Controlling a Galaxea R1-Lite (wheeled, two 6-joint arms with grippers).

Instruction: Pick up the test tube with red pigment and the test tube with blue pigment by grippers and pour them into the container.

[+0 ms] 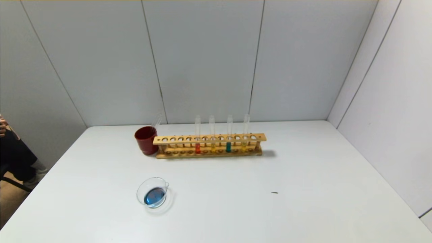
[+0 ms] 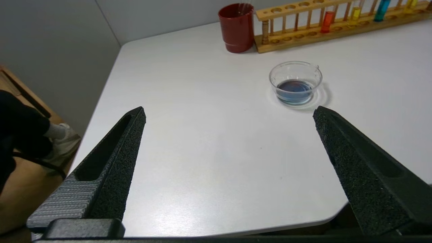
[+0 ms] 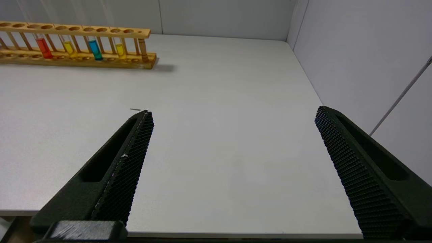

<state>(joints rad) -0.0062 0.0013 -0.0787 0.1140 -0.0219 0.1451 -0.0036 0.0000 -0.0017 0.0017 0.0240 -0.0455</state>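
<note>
Both grippers hang back at the near edge of the table (image 1: 303,175), well apart from the rack (image 1: 209,145) at the far side. The left gripper (image 2: 229,113) has its jaws spread wide and holds nothing; the beaker (image 2: 295,82) sits on the table beyond its fingertips, nearer one finger than the other, and the rack lies farther off behind it. The right gripper (image 3: 234,111) is likewise wide and holds nothing, over bare tabletop near the table's right edge and the side wall; the rack is well off ahead of it toward the robot's left.

Wide white surface lies between the grippers and the rack. A red cup (image 1: 145,139) stands touching or just beside the rack's left end. A small dark speck (image 1: 274,192) lies on the table right of centre.

The red tube (image 1: 197,135) and the blue tube (image 1: 229,133) stand upright in the rack, a yellow tube (image 1: 212,134) between them and another (image 1: 245,133) to the right of the blue. Each holds a short column of colour at its foot. The beaker holds a shallow pool of blue liquid
</note>
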